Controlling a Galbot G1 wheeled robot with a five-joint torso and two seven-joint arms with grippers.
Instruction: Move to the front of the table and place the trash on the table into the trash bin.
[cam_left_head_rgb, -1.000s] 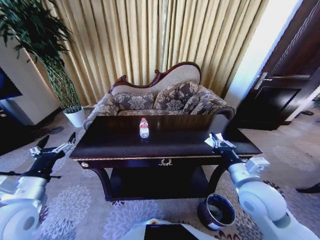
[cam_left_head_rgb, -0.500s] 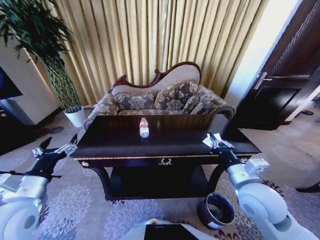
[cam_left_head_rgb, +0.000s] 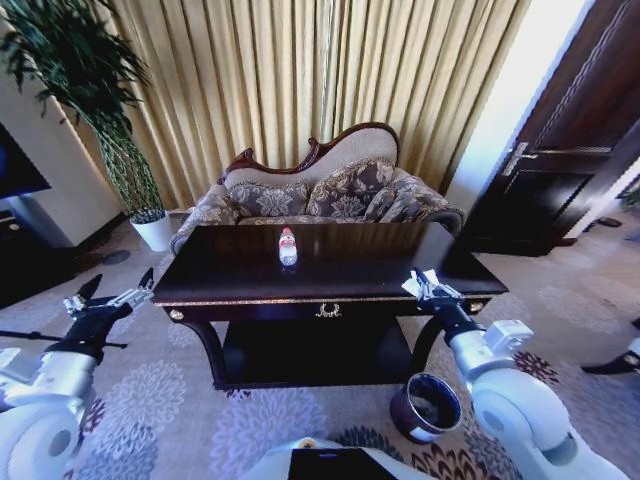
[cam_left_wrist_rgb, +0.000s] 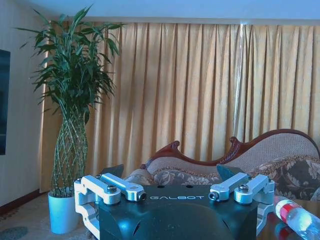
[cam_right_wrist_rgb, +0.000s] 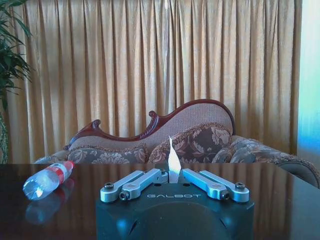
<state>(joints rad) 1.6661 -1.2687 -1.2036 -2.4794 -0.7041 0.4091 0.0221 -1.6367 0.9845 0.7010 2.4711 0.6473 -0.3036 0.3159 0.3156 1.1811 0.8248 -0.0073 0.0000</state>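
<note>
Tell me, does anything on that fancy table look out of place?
Yes. A plastic bottle lies on its side on the polished table, and the right gripper at the table's right front edge is shut on a scrap of white paper.

I see a flowery sofa (cam_left_head_rgb: 318, 195) in front of long gold curtains (cam_left_head_rgb: 300, 80). A tall green plant (cam_left_head_rgb: 80, 80) stands in a white pot (cam_left_head_rgb: 153, 232). A dark door (cam_left_head_rgb: 585, 150) is at the side.

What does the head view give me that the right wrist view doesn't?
Head view alone: the bin on the carpet by the table's right front leg, and the left gripper, open, off the table's left end. Both: white paper pinched upright in the right gripper, the bottle lying mid-table, the sofa and curtains behind.
</note>
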